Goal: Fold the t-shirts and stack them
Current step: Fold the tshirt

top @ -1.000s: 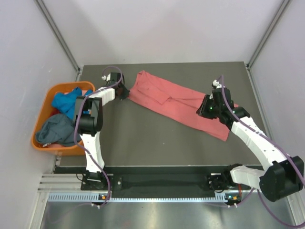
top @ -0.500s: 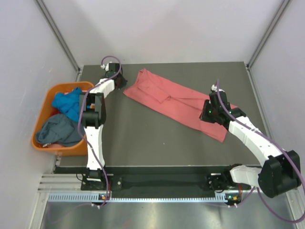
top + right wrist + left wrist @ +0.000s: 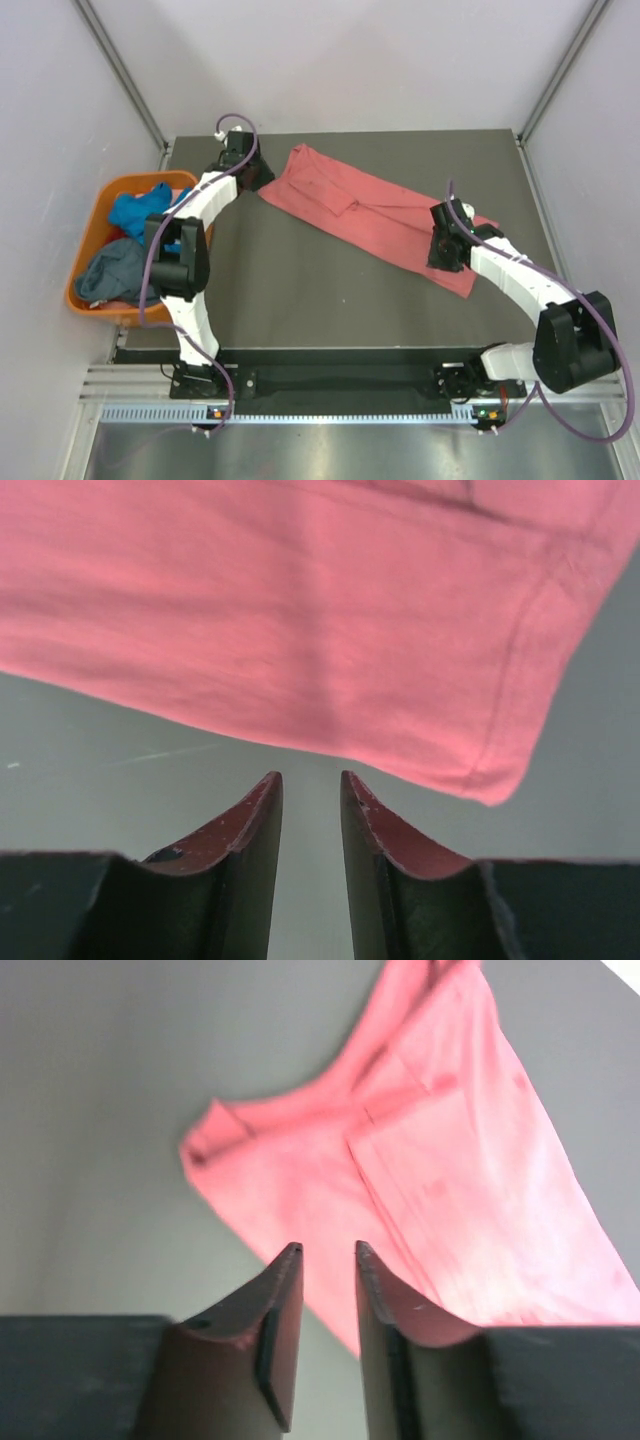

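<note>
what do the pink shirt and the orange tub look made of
Salmon-pink t-shirt: soft matte knit cloth, probably cotton; it lies creased and limp, with a stitched hem. Orange tub: likely rigid moulded plastic, smooth and evenly coloured, with a thin rim and rounded corners.

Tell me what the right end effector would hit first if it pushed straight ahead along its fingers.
Most likely the near edge of the salmon-pink t-shirt, lying just beyond the right end effector. A strip of bare table shows between them; depth is unclear, so it could graze that first.
</note>
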Motion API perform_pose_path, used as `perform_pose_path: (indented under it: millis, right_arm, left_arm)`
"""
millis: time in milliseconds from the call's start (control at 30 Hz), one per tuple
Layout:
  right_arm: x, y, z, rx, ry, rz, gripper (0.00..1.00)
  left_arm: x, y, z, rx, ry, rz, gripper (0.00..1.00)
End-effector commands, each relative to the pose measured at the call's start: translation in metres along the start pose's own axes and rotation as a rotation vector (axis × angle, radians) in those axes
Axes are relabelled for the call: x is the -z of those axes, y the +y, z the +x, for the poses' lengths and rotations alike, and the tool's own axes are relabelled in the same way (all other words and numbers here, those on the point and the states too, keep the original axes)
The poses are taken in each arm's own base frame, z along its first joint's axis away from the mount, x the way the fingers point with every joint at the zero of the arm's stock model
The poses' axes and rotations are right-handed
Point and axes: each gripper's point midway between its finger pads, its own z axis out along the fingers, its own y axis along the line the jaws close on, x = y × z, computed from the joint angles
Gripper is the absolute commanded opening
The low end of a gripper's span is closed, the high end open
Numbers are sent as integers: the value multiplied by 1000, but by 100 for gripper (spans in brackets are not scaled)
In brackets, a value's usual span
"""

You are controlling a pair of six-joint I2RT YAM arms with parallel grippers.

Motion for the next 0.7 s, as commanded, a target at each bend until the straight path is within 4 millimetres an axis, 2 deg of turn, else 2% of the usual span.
perform_pose_path:
  millis: [0, 33, 67, 167, 233, 333, 467, 667]
  right_arm:
    - [0, -27, 20, -94, 54, 131, 32]
    - [-2, -34, 31, -142, 77, 158, 33]
    - [-4, -35, 35, -245, 78, 170, 33]
    - [-8, -37, 43, -384, 72, 169, 34]
    - [-8, -42, 44, -417, 69, 192, 35]
    - [-5, -64, 51, -482, 70, 295, 36]
    - [-1, -84, 50, -534, 28, 342, 36]
    - [-3, -98, 45, -565, -26, 357, 37]
  left_arm:
    - [17, 7, 7, 20, -11, 8, 34]
    - [15, 13, 16, 24, 7, -8, 35]
    - [13, 17, 20, 32, 20, -15, 36]
    - [1, 22, 28, 59, 42, -20, 38]
    - [-7, 20, 32, 73, 69, -3, 40]
    - [-24, 27, 41, 91, 114, -8, 42]
    - [-42, 42, 52, 113, 152, -35, 46]
    - [-55, 55, 61, 116, 162, -63, 45]
